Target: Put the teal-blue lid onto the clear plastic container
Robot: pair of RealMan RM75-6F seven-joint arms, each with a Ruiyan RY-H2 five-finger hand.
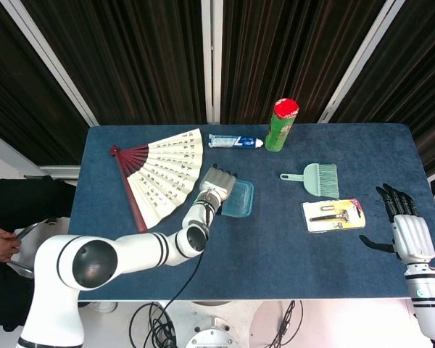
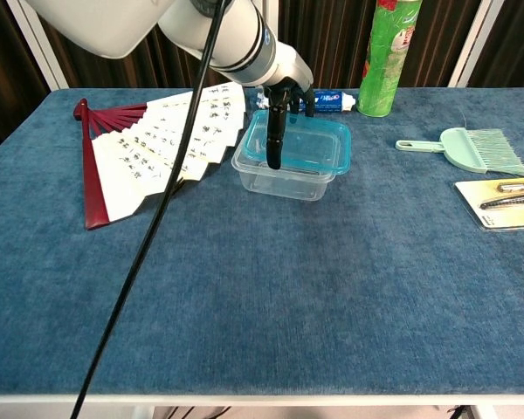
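Chest view: teal-blue lid [image 2: 307, 147], translucent, sits atop the clear plastic container [image 2: 288, 182] slightly skewed, its right edge overhanging, near table centre just beside the paper fan [image 2: 157, 144]. Left hand [image 2: 284, 109] rests dark fingers [image 2: 274, 140] on the lid's left part; whether it actually grips the lid, cannot tell. Right hand [image 1: 406, 228], head view, holds nothing, fingers spread, at the table's right edge. Surface: blue cloth-covered table [image 2: 271, 288]. Also on it: green can [image 1: 281, 125], toothpaste tube [image 1: 234, 141], small brush [image 1: 315, 178], packaged tool [image 1: 333, 215]. Dark curtain [image 1: 145, 58] behind.
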